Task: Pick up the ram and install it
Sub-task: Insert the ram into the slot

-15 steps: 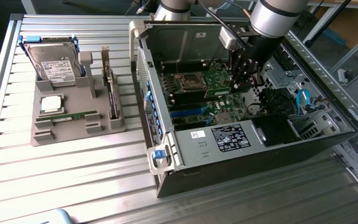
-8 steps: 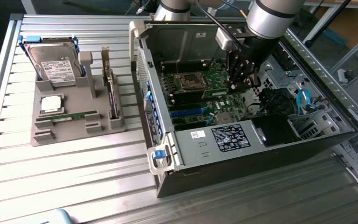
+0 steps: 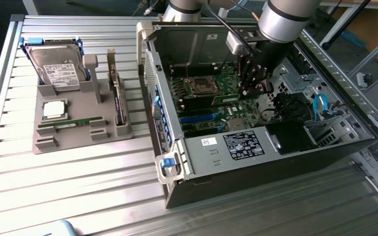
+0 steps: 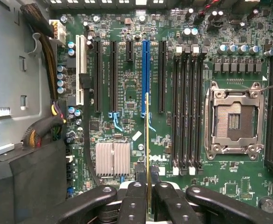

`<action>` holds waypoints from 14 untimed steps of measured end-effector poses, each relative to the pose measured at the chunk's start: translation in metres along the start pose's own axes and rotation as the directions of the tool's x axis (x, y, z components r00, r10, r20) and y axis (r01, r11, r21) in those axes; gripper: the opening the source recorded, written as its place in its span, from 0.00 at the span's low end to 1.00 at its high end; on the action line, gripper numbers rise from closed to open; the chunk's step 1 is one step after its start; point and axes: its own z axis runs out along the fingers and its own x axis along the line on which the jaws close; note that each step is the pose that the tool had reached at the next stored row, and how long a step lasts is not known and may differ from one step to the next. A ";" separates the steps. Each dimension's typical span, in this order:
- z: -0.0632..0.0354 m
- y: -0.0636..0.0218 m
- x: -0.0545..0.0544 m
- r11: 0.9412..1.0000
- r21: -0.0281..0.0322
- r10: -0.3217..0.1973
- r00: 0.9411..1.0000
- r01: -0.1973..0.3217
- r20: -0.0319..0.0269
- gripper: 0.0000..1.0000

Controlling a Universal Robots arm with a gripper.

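The pincer [image 4: 148,189] is closed on the ram [image 4: 147,140], which is clamped edge-on between the two inner fingers [image 4: 135,198] so that only its thin edge is seen in the wrist view. The stick is held inside the open computer case [image 3: 199,147], over the motherboard [image 4: 127,60]. It is lined up with the blue slot [image 4: 145,74], overlapping that slot's lower end in the wrist view. It is not seated in the four black memory slots [image 4: 188,107], which lie close by on the side toward the processor socket [image 4: 233,119]. Whether the ram's lower edge touches the board cannot be told. A silver heat sink [image 4: 113,158] is seen near the pincer.

In the exterior view the arm is reached down into the case, which lies on its side on the slatted tabletop [image 3: 77,187]. On the exterior view's left — well apart from the case — a grey holder [image 3: 71,141] is set, in which a hard drive [image 3: 56,69], a square processor chip [image 3: 54,109] and an upright expansion card [image 3: 117,98] are kept.
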 end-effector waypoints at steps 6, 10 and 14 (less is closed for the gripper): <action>0.0031 0.0001 -0.001 1.000 0.000 0.000 1.000 0.000 0.000 0.13; 0.0057 0.0000 -0.005 1.000 0.000 0.000 1.000 0.000 0.000 0.13; 0.0073 0.0000 -0.006 1.000 0.000 0.000 1.000 0.000 0.000 0.13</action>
